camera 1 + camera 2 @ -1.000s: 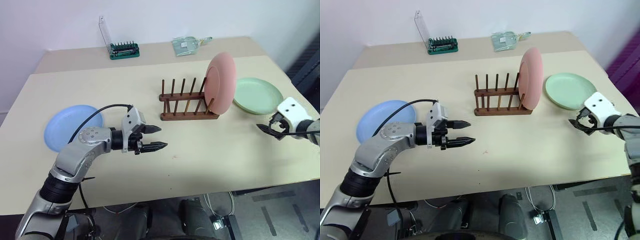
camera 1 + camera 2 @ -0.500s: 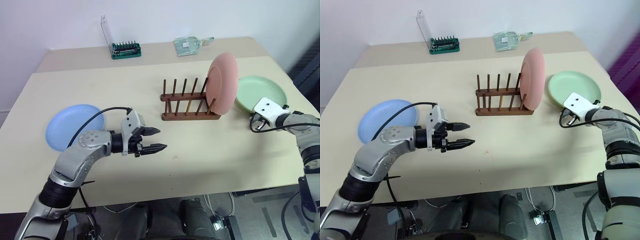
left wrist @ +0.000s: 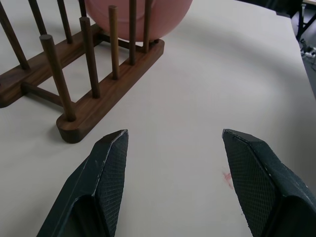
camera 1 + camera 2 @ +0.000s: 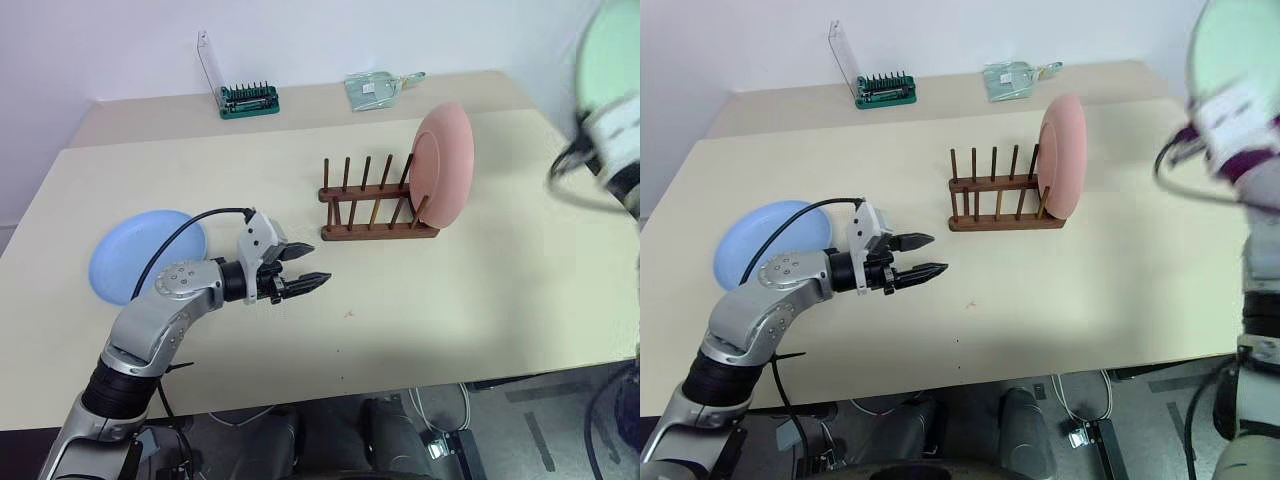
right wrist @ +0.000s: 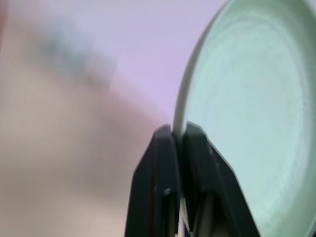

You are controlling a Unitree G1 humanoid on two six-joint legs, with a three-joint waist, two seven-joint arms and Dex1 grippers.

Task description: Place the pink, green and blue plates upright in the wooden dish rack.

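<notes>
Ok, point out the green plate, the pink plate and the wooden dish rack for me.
green plate (image 5: 256,113), right wrist view, on its inner face.
pink plate (image 4: 445,165), left eye view, middle of its upright face.
wooden dish rack (image 4: 378,232), left eye view, on its near base rail.

Hovering low with black two-fingered left gripper spread; raising black two-fingered right gripper, pinching pale green round plate's rim.
</notes>
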